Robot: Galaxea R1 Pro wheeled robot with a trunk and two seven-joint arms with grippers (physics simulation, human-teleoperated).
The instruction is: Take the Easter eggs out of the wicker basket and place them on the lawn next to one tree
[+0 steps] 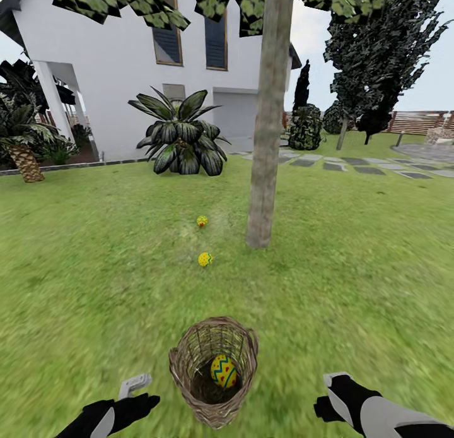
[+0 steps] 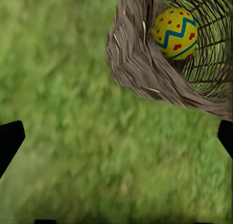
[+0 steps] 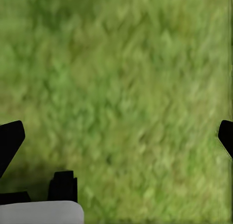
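Note:
The wicker basket stands on the lawn just in front of me, with one yellow Easter egg inside it. Two more Easter eggs lie on the grass a short way left of the tree trunk. My left gripper hovers open beside the basket's left side. In the left wrist view the left gripper is open over grass, with the basket wall and its egg just ahead. My right gripper is open over bare grass, right of the basket.
A big-leaved palm-like plant and a white house stand behind the eggs. Another palm is at far left. Stepping stones, dark conifers and a fence lie at the right rear.

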